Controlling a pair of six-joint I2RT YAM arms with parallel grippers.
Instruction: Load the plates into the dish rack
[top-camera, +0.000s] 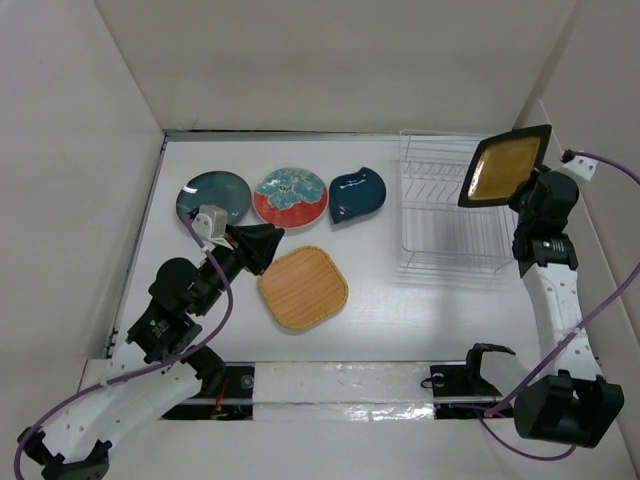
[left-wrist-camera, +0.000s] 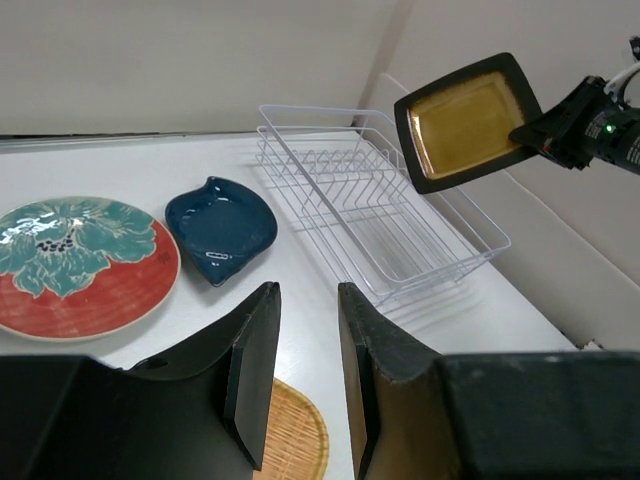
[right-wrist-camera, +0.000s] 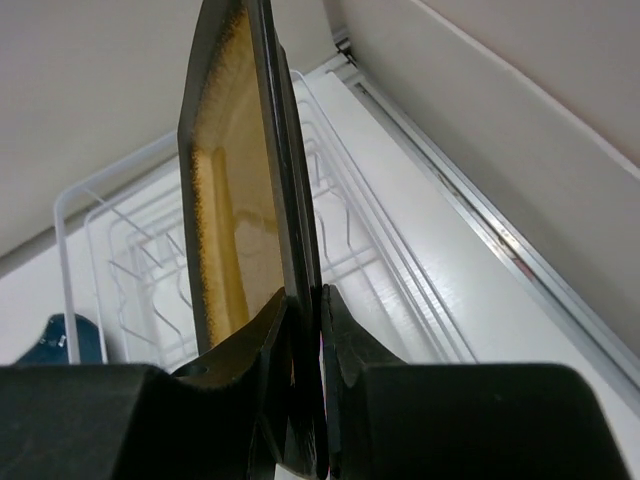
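Observation:
My right gripper (top-camera: 521, 192) (right-wrist-camera: 303, 295) is shut on the rim of the black-rimmed tan plate (top-camera: 505, 167) (right-wrist-camera: 235, 190) (left-wrist-camera: 468, 122). It holds the plate on edge in the air above the right end of the white wire dish rack (top-camera: 450, 215) (left-wrist-camera: 385, 215) (right-wrist-camera: 130, 260). On the table lie the dark teal plate (top-camera: 214, 197), the red-rimmed floral plate (top-camera: 291, 196) (left-wrist-camera: 80, 262), the navy leaf plate (top-camera: 357, 193) (left-wrist-camera: 221, 228) and the tan woven plate (top-camera: 303, 288) (left-wrist-camera: 295, 435). My left gripper (top-camera: 270, 245) (left-wrist-camera: 308, 290) is open and holds nothing, high above the woven plate's far left corner.
White walls enclose the table on the left, back and right; the rack stands close to the right wall. The rack's tines hold no plates. A metal rail (top-camera: 340, 380) runs along the near edge between the arm bases.

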